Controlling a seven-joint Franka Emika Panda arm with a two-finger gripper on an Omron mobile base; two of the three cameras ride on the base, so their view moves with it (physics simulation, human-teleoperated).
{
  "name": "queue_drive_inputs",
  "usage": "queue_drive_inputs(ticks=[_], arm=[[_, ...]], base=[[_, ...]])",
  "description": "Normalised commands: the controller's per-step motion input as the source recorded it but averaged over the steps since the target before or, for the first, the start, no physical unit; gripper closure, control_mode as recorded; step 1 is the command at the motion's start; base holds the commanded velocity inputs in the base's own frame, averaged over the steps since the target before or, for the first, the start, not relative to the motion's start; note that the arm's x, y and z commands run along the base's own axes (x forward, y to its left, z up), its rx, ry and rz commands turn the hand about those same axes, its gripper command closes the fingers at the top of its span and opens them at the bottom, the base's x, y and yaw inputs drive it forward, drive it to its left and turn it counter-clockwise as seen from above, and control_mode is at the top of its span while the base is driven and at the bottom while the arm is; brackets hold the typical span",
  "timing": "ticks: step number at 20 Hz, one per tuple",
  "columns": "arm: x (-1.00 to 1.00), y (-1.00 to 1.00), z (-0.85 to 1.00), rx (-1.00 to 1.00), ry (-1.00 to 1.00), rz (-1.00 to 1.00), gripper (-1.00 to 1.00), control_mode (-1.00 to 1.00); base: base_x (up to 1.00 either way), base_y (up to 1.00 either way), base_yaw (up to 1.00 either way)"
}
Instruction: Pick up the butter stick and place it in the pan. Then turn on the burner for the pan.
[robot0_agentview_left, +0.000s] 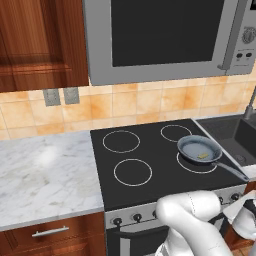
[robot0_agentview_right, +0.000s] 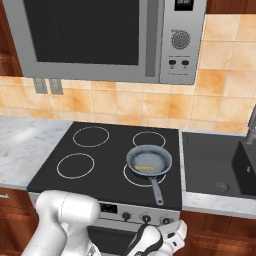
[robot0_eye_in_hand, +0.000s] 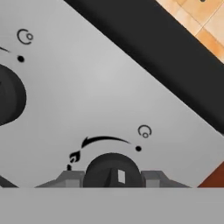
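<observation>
Butter in the pan, gripper at a stove knob.

You see the gripper (robot0_eye_in_hand: 112, 177) with fingers either side of a dark round knob (robot0_eye_in_hand: 112, 169), apparently clasping it; above it, the pale-yellow butter stick (robot0_agentview_right: 145, 167) lies inside the blue-grey frying pan (robot0_agentview_right: 149, 161) on the widest white burner ring (robot0_agentview_right: 135, 180).

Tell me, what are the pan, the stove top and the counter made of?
The pan looks like blue-grey metal with a dark rim, matte. The stove top looks like black glass, smooth with thin white rings. The counter looks like polished white marble, grey-veined with a soft shine. It is rendered, so these are guesses.
</observation>
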Motion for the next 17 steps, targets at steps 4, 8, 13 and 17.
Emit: queue_drive_inputs(ticks=[4,8,13,17], arm=[[0.00,0.01,-0.03,-0.39,0.04,0.08,1.00,-1.00],[0.00,0.02,-0.10,-0.38,0.04,0.09,1.00,-1.00],[0.00,0.02,-0.17,-0.35,0.05,0.08,1.00,-1.00],[0.00,0.01,-0.30,-0.27,0.06,0.07,1.00,-1.00]], base=[[0.00,0.00,0.00],[0.00,0.00,0.00],[0.00,0.00,0.00],[0.00,0.00,0.00]])
